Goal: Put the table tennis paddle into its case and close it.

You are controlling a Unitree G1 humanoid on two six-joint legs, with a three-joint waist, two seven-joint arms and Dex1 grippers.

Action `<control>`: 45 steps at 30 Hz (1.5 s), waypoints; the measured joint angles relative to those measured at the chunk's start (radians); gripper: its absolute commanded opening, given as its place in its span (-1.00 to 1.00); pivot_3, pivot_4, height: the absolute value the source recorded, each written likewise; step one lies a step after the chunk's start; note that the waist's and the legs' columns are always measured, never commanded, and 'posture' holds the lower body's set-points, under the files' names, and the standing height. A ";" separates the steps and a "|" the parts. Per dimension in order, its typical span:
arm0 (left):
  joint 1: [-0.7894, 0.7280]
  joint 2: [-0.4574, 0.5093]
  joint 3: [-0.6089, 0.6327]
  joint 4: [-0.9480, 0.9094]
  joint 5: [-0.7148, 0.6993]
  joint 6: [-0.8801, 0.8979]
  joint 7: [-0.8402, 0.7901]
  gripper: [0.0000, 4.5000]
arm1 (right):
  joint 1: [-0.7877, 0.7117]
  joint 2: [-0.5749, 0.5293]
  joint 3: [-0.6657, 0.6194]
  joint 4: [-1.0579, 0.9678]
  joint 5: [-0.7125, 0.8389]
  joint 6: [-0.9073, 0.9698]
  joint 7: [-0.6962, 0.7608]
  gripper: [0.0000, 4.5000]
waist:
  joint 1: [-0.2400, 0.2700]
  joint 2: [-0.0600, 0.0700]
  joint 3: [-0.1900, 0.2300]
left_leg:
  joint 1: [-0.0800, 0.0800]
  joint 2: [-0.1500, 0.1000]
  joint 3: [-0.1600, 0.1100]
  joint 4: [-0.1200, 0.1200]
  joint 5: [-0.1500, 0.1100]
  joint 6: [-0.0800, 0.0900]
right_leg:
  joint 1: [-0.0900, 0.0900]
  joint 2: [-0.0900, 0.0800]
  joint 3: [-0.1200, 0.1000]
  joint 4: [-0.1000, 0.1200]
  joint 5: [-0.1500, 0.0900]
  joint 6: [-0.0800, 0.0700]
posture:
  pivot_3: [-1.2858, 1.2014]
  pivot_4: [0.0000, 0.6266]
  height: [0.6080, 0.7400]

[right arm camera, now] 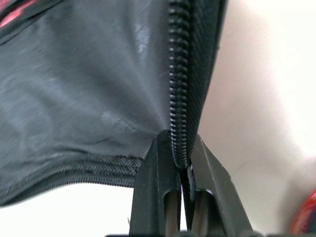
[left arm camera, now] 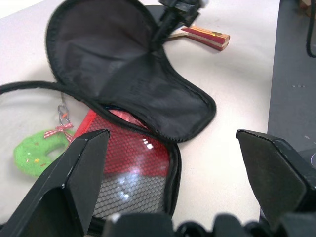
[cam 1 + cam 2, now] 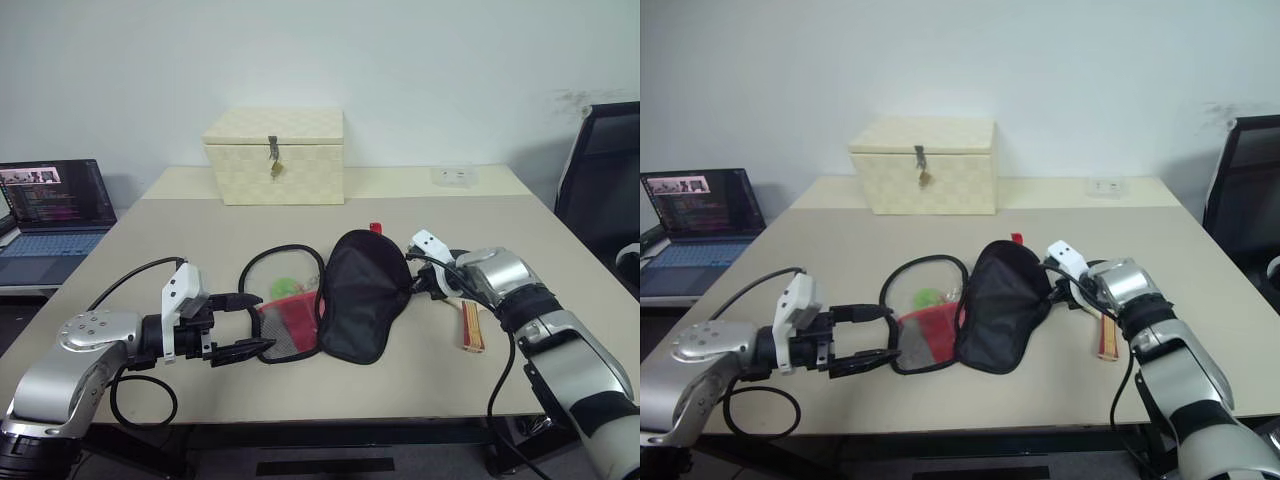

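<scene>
The case (image 3: 360, 295) lies unzipped in the middle of the table, its black flap raised and its red mesh part (image 3: 290, 315) flat on the table. My right gripper (image 1: 181, 148) is shut on the flap's zipper edge, at the case's right side (image 3: 412, 285). The table tennis paddle's striped wooden handle (image 3: 472, 325) lies on the table just right of the case, under my right wrist; its blade is hidden. My left gripper (image 3: 258, 323) stands open at the mesh end of the case, holding nothing. A green charm (image 2: 37, 150) lies inside the mesh part's black rim.
A cream woven box (image 3: 276, 155) with a metal latch stands at the back of the table. An open laptop (image 3: 50, 205) sits on a lower surface to the left. A black chair (image 3: 605, 170) stands at the right. The table's front edge (image 3: 330, 415) runs just below the case.
</scene>
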 measured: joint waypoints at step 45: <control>-0.092 -0.017 -0.065 0.135 0.027 -0.029 -0.063 1.00 | 0.644 0.304 -0.445 -1.101 0.184 0.626 -0.607 1.00 | 0.001 0.000 0.000 | 0.001 0.000 -0.002 0.002 0.001 0.000 | 0.000 -0.002 0.001 0.006 -0.004 0.004 | 0.03 -0.52 1.00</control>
